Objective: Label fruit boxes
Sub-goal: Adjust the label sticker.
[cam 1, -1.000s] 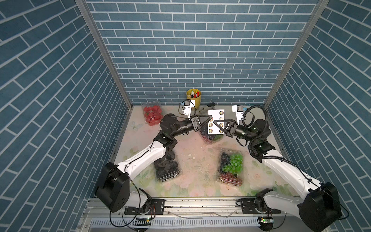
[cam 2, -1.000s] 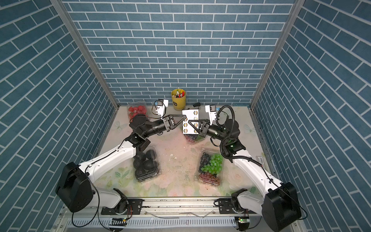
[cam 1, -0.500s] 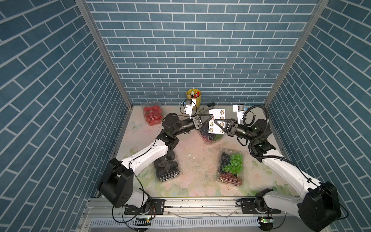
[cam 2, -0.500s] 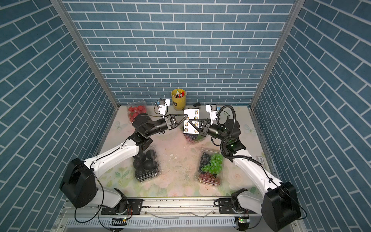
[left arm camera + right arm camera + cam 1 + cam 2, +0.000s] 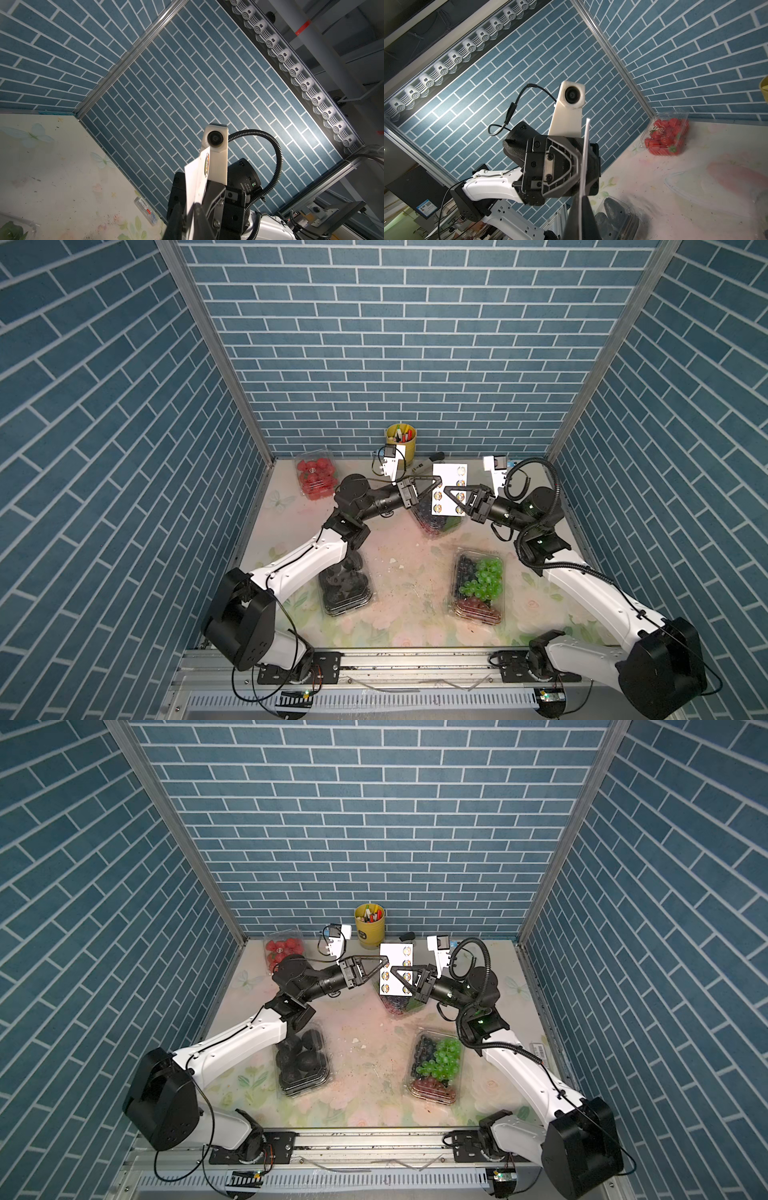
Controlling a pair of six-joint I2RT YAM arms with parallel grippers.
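**Clamp the sheet with the right, peel with the left**

The fingers (image 5: pixel 588 220) of your right gripper (image 5: pixel 445 489) are pressed together on the sticker sheet (image 5: pixel 451 472), seen edge-on in the right wrist view. The fingers (image 5: pixel 175 224) of your left gripper (image 5: pixel 438 480) lie close on either side of the sheet's other edge. Whether they bite paper, a sticker or nothing, you cannot tell.

In both top views the two grippers meet tip to tip in the air at the sheet, above the dark grape box (image 5: pixel 436 524), which the sheet partly hides. The strawberry box (image 5: pixel 316 475) sits in the back left corner of the table (image 5: pixel 399 556). The black fruit box (image 5: pixel 345 593) lies under your left arm, and the mixed grape box (image 5: pixel 478 587) is front right.

This looks like the peel. Hold the right clamp steady and nip only a sticker's rim with the left. Draw it off slowly along the sheet so the backing neither bends nor slips. If paper comes too, let go and nip again. The lid below is the nearest target.
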